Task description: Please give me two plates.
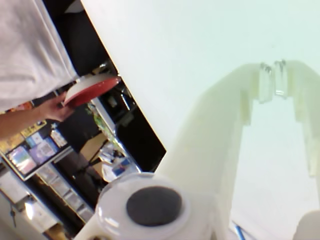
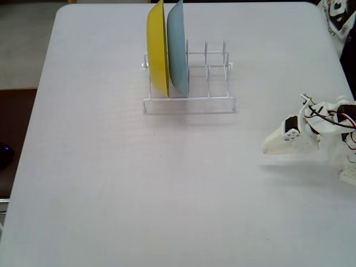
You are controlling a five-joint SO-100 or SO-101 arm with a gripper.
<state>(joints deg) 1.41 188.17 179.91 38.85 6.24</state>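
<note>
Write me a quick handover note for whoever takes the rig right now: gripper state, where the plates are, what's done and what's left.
Gripper: shut and empty in the wrist view, fingers together over bare table.
Plates: the wrist view shows a person's hand holding the cream-white plate stacked on the orange plate, off the table edge.
Rack: holds only the yellow plate and light blue plate; the other slots are free.
Done: both requested plates appear handed over.
Left: seemingly nothing but parking the arm, which sits low at the right edge of the fixed view.
</note>
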